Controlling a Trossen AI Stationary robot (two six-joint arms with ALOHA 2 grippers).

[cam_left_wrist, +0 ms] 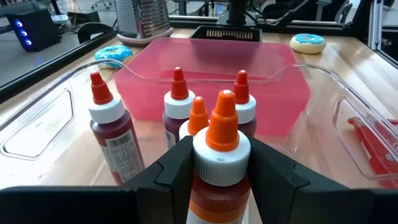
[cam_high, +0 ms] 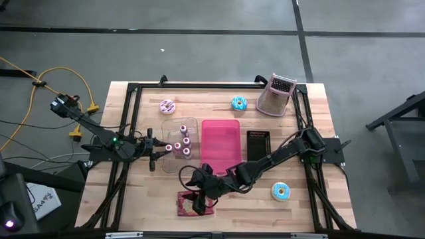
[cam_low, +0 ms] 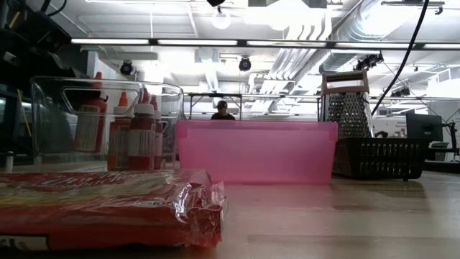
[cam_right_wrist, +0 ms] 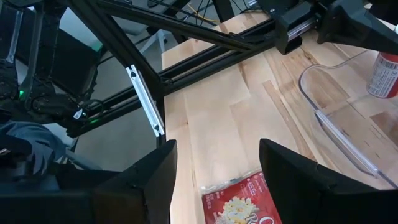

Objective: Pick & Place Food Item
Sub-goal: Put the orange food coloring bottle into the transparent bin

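A clear tray [cam_high: 190,122] left of a pink bin [cam_high: 220,143] holds several red sauce bottles [cam_high: 185,141] with orange tips, standing upright. At the tray's left end my left gripper [cam_high: 161,148] is shut on one orange-capped bottle [cam_left_wrist: 221,140]. A red food packet [cam_high: 190,204] lies flat near the table's front edge and fills the low view's foreground [cam_low: 93,208]. My right gripper [cam_high: 197,193] hovers part open high above the packet, whose end shows between its fingers [cam_right_wrist: 239,202]. My left gripper pinches the bottle between its two fingers at the white collar [cam_left_wrist: 219,163] just under the orange cap. The fingers come nearly level from the table's left side. The bottle stands upright; its base is hidden by the gripper, so whether it rests on the tray does not show.
A metal grater [cam_high: 277,96], a blue donut [cam_high: 239,103] and a pink donut [cam_high: 167,106] lie along the far edge. A black basket [cam_high: 259,143] stands right of the pink bin, and another blue donut [cam_high: 281,192] lies at front right. Black frame rails border the table.
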